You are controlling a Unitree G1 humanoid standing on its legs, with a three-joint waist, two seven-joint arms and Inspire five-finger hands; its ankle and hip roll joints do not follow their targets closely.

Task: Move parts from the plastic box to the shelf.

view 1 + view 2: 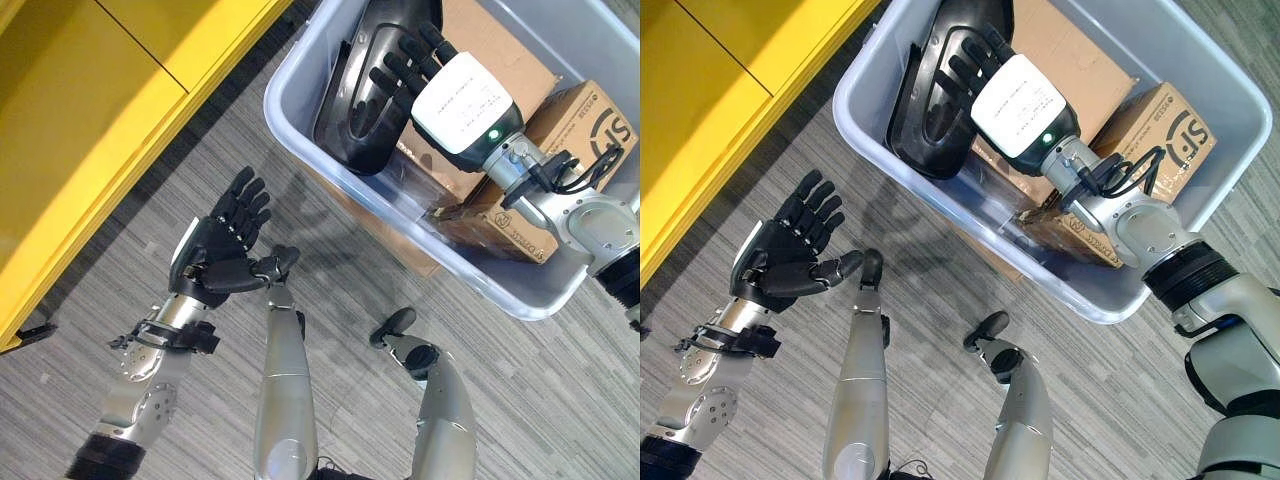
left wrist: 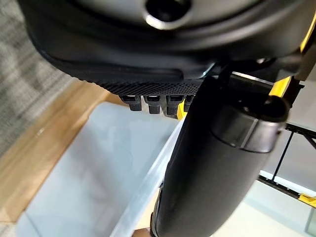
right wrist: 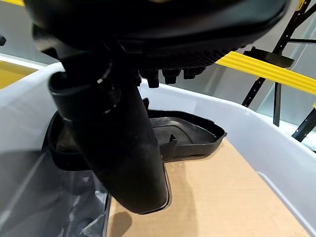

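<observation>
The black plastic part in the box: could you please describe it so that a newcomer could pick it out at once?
Find the pale grey plastic box on a cardboard box beside the yellow shelf. Inside it, at the end nearest the shelf, the black plastic part leans against the wall, with the right hand reaching over it, fingers straight. Its neighbours are brown cardboard boxes; it alone is black, glossy and ribbed.
</observation>
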